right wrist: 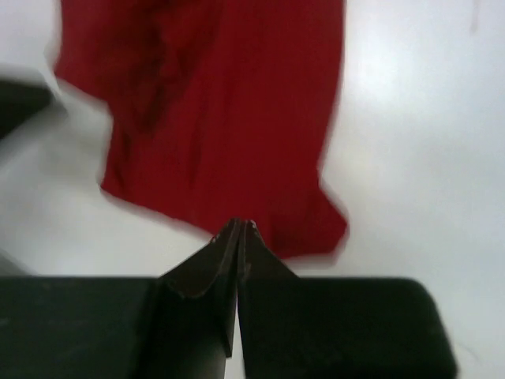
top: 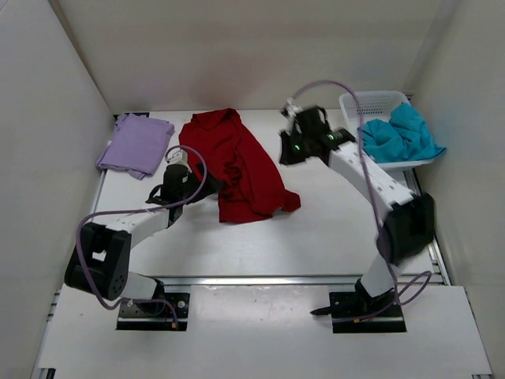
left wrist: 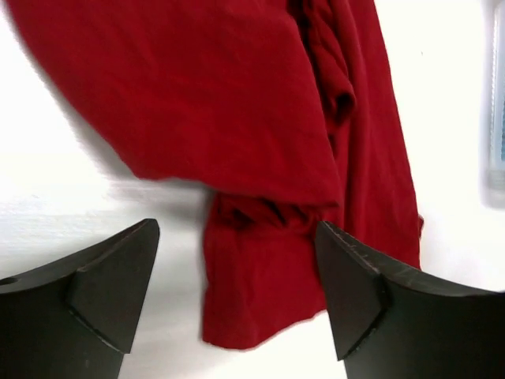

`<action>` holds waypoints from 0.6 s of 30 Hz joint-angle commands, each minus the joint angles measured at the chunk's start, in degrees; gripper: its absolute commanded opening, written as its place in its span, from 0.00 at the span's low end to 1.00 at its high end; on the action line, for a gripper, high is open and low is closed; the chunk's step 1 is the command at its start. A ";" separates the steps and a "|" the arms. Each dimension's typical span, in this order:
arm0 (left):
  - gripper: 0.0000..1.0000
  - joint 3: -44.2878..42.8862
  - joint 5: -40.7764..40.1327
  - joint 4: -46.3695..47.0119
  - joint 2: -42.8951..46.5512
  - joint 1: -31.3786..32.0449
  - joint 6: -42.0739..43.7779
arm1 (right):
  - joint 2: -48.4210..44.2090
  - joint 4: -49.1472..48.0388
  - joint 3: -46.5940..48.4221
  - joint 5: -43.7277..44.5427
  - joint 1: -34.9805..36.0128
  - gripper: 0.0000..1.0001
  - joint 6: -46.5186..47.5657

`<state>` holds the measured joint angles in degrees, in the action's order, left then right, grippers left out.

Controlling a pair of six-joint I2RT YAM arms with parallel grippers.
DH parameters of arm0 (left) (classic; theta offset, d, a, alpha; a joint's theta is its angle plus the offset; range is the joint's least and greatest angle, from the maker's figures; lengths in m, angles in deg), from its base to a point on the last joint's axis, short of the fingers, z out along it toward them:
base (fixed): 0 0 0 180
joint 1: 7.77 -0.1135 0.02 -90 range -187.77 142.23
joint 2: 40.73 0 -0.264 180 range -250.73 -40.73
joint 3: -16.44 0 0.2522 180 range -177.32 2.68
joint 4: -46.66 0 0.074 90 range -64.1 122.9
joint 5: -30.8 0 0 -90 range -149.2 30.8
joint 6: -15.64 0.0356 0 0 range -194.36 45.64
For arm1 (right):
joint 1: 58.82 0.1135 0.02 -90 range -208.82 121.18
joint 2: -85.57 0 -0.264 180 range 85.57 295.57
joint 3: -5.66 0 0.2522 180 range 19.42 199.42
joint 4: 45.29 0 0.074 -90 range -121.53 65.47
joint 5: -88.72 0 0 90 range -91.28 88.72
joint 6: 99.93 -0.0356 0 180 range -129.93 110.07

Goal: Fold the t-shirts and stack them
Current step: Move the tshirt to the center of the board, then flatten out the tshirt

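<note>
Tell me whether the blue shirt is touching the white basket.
Touching. The top view shows the blue shirt lying bunched inside the white basket, with cloth spilling over the basket's right rim.

I count three t-shirts: one red t-shirt (top: 237, 166), my landmark; one lavender t-shirt (top: 136, 144) left of it; one teal t-shirt (top: 402, 134) well to its right. One white basket (top: 375, 98), also right of the red t-shirt. Two arms: left arm (top: 146, 221), right arm (top: 371, 178), flanking it. One tabletop (top: 331, 229).
</note>
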<state>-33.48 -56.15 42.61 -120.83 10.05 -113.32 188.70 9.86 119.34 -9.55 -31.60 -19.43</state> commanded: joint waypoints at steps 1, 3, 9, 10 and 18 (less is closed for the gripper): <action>0.92 -0.50 -2.43 4.16 0.73 -0.69 -0.94 | -20.92 -20.26 -24.99 -5.78 -7.79 0.00 -3.59; 0.96 0.21 -2.96 7.23 -0.41 -0.69 -3.65 | -29.36 -24.76 -35.02 -4.65 -9.37 0.05 -6.32; 0.99 -2.93 0.38 11.92 -6.72 -1.66 -6.40 | -36.15 -37.48 -57.42 -9.67 -6.32 0.43 -14.31; 0.99 -4.78 0.64 10.95 -8.57 -2.26 -6.13 | -36.59 -40.22 -59.73 -9.74 -4.91 0.47 -15.97; 0.89 -12.09 4.33 10.23 -18.51 -3.49 -7.97 | -29.84 -51.14 -66.26 -7.12 -3.05 0.70 -18.19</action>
<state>-43.19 -53.90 52.52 -138.99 7.32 -120.60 158.19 -29.57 53.03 -18.25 -34.55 -35.77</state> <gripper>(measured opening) 0.914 0.693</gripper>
